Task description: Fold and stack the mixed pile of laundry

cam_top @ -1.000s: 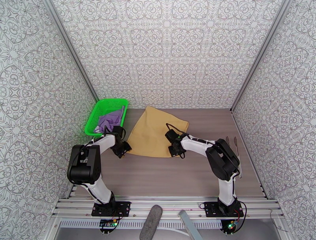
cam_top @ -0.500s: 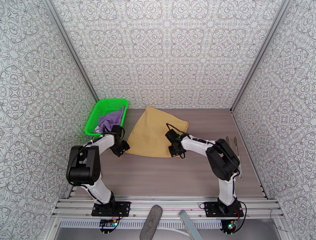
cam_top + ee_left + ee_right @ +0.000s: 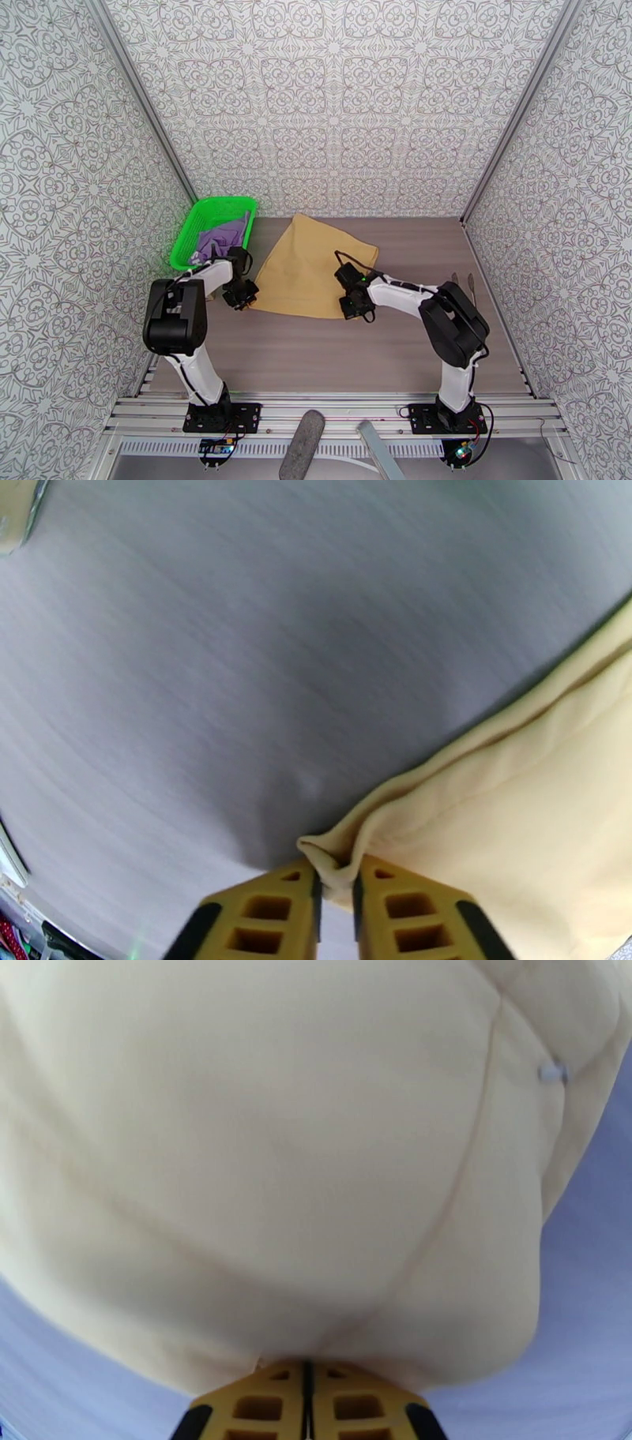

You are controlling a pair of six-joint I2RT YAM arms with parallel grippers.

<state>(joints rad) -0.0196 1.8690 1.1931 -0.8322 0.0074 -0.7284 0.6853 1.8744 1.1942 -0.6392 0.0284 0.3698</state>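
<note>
A mustard-tan garment (image 3: 310,267) lies spread flat on the grey table, toward the back centre. My left gripper (image 3: 243,298) sits at its near-left corner; in the left wrist view the yellow fingers (image 3: 272,910) pinch a bunched fold of that tan corner (image 3: 332,860). My right gripper (image 3: 357,306) rests at the near-right corner, and the right wrist view has its pads (image 3: 265,1406) pressed together on the tan garment's edge (image 3: 316,1197). The purple T-shirt (image 3: 219,239) lies crumpled inside the green basket (image 3: 194,215).
The green mesh basket stands at the table's back-left corner against the patterned wall. Two thin metal tools (image 3: 466,292) lie along the right edge. Bare grey table (image 3: 316,355) stretches between the garment and the arm bases.
The left gripper stayed at the tan garment's near-left corner and is closed on it. The right gripper shifted slightly nearer, still clamping the near-right edge.
</note>
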